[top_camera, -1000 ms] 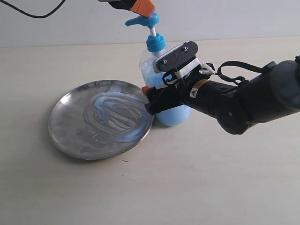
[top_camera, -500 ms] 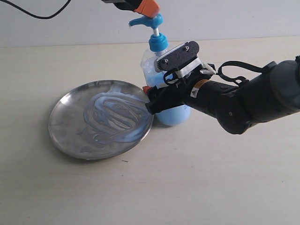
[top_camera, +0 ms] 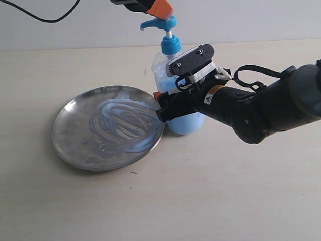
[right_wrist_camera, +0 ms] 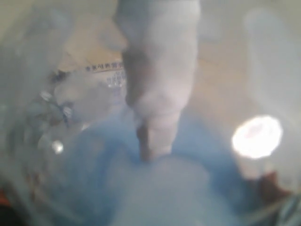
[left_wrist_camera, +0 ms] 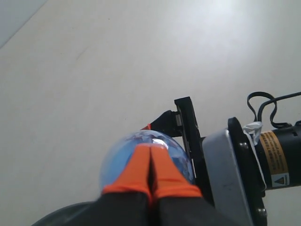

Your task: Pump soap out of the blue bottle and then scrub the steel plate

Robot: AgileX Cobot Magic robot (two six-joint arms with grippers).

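Exterior view: one blue bottle [top_camera: 183, 118] is seen standing upright, or nearly so, about midway between the left and right edges of the bench [top_camera: 225, 196]. One steel plate [top_camera: 70, 125] lies flat beside it toward the left edge, its rim touching or just beside the bottle's base. Pale blue soap [top_camera: 120, 125] is smeared in swirls over the plate's middle. The right end effector [top_camera: 164, 106] is closed around the bottle's body from the side of the right edge. Its near finger is laid against the plastic and the far finger is hidden behind. The left end effector [top_camera: 158, 9] is placed directly over the pump head [top_camera: 160, 23], so the bottle's long axis runs straight down from it. The spout is turned toward the plate's side. Whether the orange tips touch the pump head cannot be told. The left arm is judged the nearer for a downward press, with the bottle steadied by the right.

Left wrist view: the left end effector [left_wrist_camera: 150, 157] is shown with both orange fingers pressed together and nothing held between them. The blue bottle [left_wrist_camera: 117, 162] is seen from above, straight beneath the tips. Black parts of the right end effector [left_wrist_camera: 186, 125] are seen against the bottle's side.

Right wrist view: the picture is blurred. Only the blue bottle [right_wrist_camera: 94, 179] is made out, filling the frame, with some label print [right_wrist_camera: 103, 68]. No fingers can be told apart here.
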